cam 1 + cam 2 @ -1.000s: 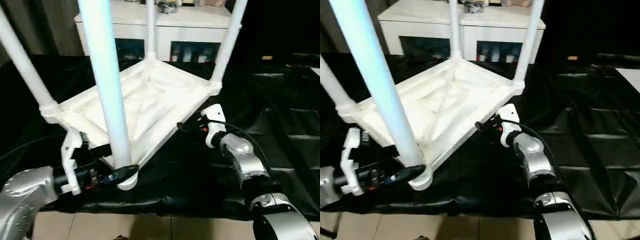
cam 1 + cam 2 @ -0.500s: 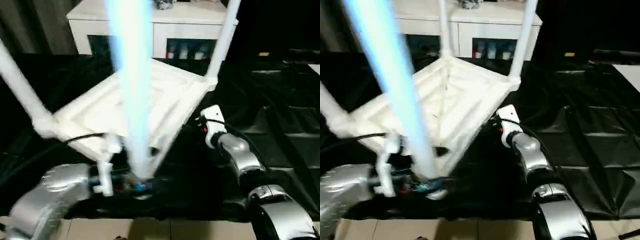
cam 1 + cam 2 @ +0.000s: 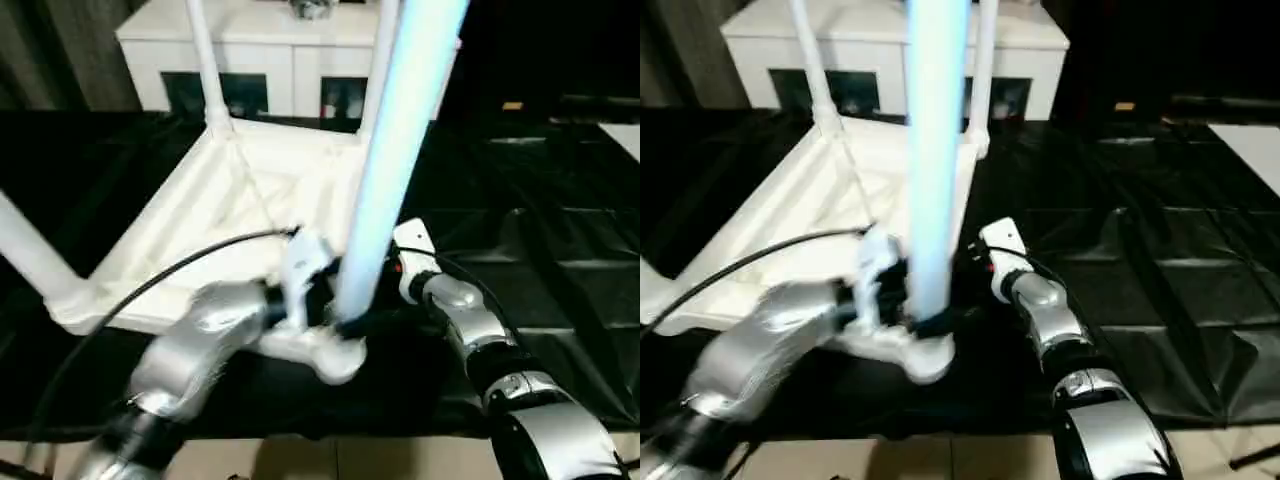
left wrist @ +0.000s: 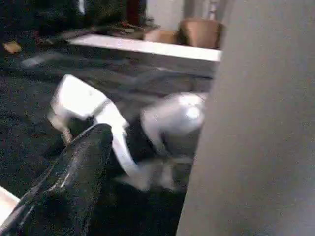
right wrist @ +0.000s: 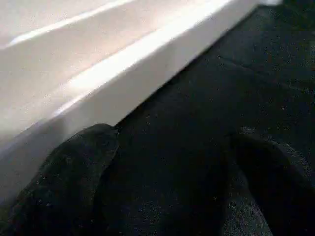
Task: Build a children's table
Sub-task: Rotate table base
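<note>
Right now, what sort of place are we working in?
Probably an indoor room set up as a work area: a white cabinet with glass doors stands behind, black sheeting covers the work surface, and tiled floor shows at the near edge.

White cabinet (image 3: 270, 45) behind black sheeting (image 3: 560, 180); tiled floor (image 3: 330, 460).

no legible text, no labels

The upturned tabletop (image 3: 200, 220) lies on the sheet-covered surface (image 3: 540, 200) ahead of the cabinet (image 3: 270, 60), its legs (image 3: 205, 70) pointing up, with the left gripper (image 3: 335, 320) at the near-corner leg (image 3: 400, 150) and the right gripper (image 3: 385, 280) just beside that corner, to its right.
</note>
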